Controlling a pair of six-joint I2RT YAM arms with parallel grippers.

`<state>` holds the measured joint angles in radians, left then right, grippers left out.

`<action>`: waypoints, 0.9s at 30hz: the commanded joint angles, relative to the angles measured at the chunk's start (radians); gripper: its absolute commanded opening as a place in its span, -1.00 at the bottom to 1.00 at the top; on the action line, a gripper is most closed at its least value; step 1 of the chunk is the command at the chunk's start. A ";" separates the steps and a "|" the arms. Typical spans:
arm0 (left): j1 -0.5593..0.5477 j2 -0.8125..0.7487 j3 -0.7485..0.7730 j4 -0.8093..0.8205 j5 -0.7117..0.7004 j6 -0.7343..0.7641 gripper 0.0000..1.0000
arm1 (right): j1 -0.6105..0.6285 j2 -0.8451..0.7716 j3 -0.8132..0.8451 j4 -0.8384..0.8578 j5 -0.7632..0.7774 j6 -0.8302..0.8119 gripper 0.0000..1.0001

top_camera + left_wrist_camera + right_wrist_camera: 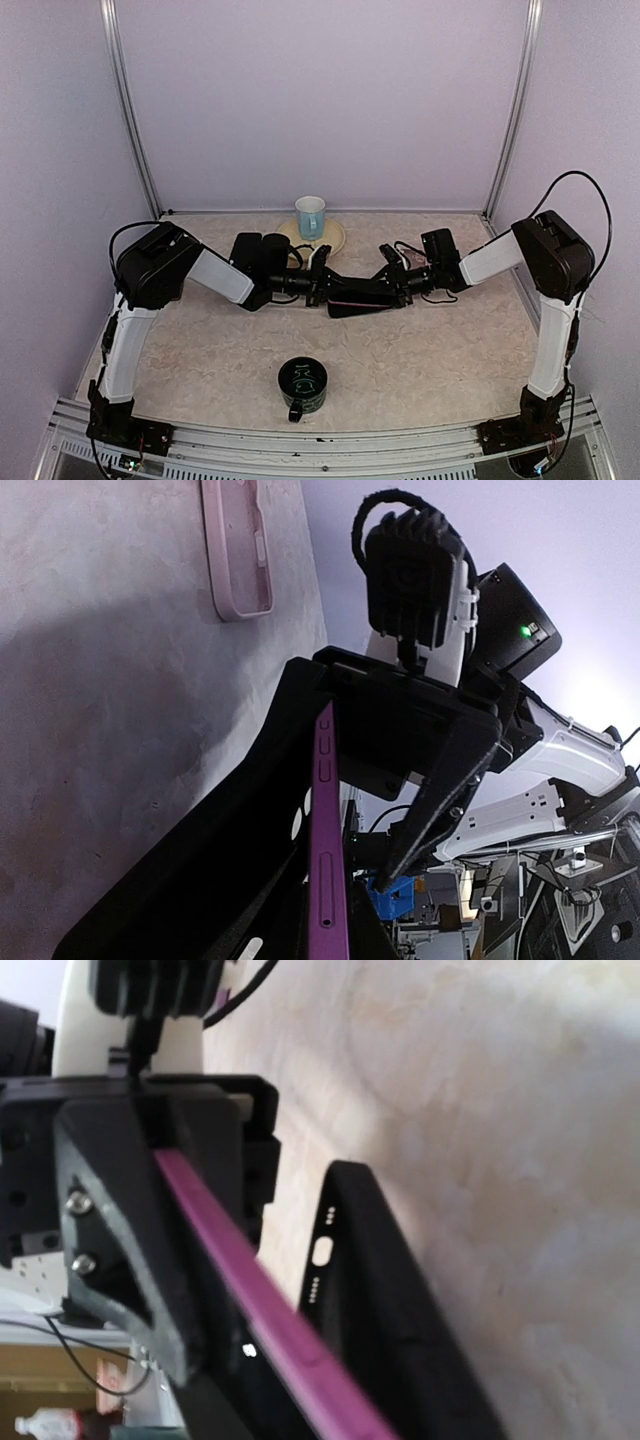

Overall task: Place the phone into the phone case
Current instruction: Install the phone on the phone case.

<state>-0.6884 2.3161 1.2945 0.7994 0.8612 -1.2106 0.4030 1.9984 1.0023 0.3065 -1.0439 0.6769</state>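
- The two arms reach in from both sides and meet over the middle of the counter.
- The left tool is pressed together and pinches the purple phone by its flat sides.
- The phone is seen from its thin edge. Small side buttons show on that edge in the left wrist view.
- The black phone case is right beside the phone, on the counter side of it.
- At one end there is a gap between the phone and the case. The gap gets smaller along the phone, so the phone is tilted against the case.
- The case end with the gap has small holes and one bigger oval hole cut in it.
- It is too hard to tell if the case touches the counter.
- The right tool is at the other end of the phone and case. It is spread and not pinching anything.
- A pale pink long thing lies flat on the counter, away from the phone.
- A blue and white cup stands on a yellow plate at the back.
- A dark cup stands near the front, well apart from the tools.
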 commanded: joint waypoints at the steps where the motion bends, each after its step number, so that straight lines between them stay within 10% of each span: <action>1: -0.011 -0.023 0.034 0.019 0.011 0.035 -1.00 | 0.005 0.023 -0.006 0.060 -0.063 0.029 0.17; 27: 0.017 -0.027 0.006 0.036 0.015 0.023 -0.75 | 0.007 0.053 -0.101 0.480 -0.185 0.303 -0.66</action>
<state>-0.6773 2.3161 1.2984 0.8387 0.9272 -1.1770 0.3878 2.0388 0.9134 0.6666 -1.1709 0.9417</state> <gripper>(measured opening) 0.105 0.231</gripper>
